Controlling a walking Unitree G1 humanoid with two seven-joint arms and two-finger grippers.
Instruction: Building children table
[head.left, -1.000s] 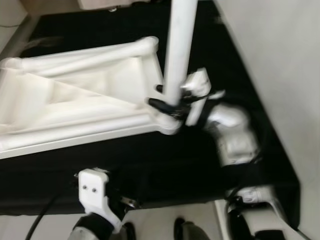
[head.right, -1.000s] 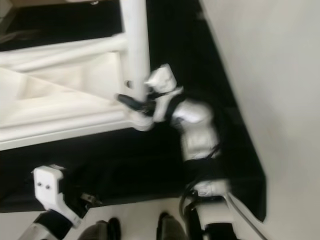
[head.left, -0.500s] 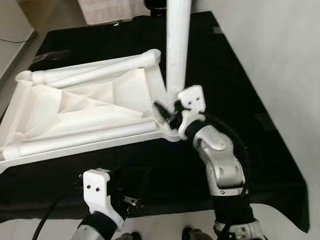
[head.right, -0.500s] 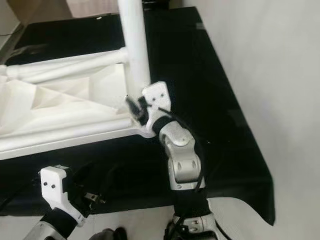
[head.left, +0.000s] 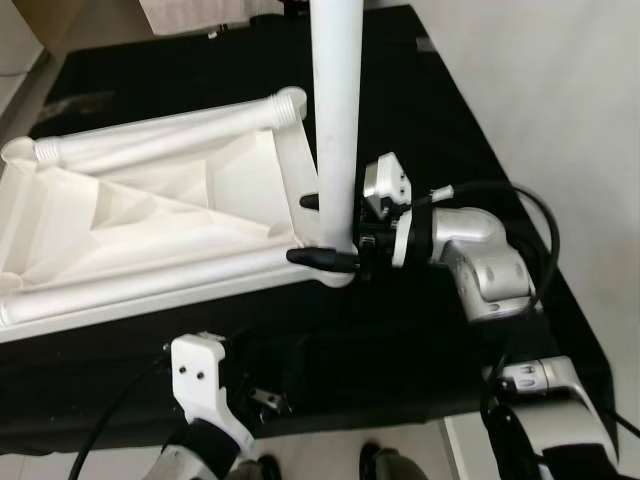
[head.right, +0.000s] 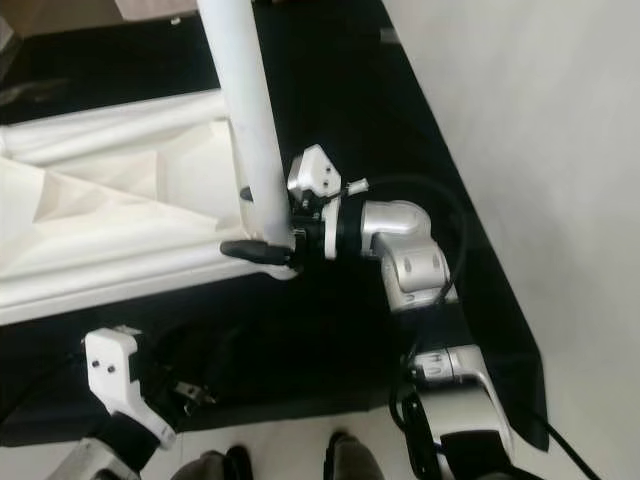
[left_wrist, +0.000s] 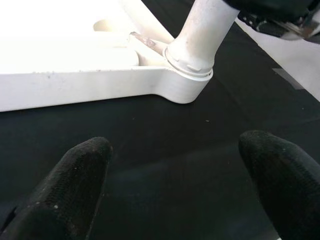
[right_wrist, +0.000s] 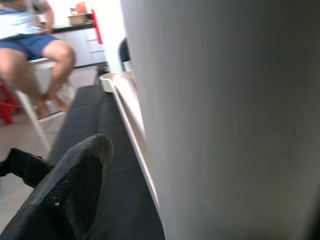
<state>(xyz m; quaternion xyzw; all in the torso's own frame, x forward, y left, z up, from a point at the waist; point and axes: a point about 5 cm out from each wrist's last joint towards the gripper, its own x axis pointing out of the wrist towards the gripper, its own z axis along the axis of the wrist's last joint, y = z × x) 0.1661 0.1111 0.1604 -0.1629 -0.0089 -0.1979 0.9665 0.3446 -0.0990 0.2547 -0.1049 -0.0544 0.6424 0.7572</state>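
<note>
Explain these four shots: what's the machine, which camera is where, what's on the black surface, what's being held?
This is a humanoid robot with two silver arms, each ending in a two-fingered black pincer. The two wide pictures come from its head, looking down; the two close-ups come from cameras on its wrists.

On the black cloth-covered surface lies an upside-down white plastic children's table top. A white plastic tube leg stands upright in its near corner socket.

The right pincer is open around that leg just above the socket, one finger on each side. The left pincer is open, holding nothing, low near the surface's front edge. A seated person's legs show in the background.
</note>
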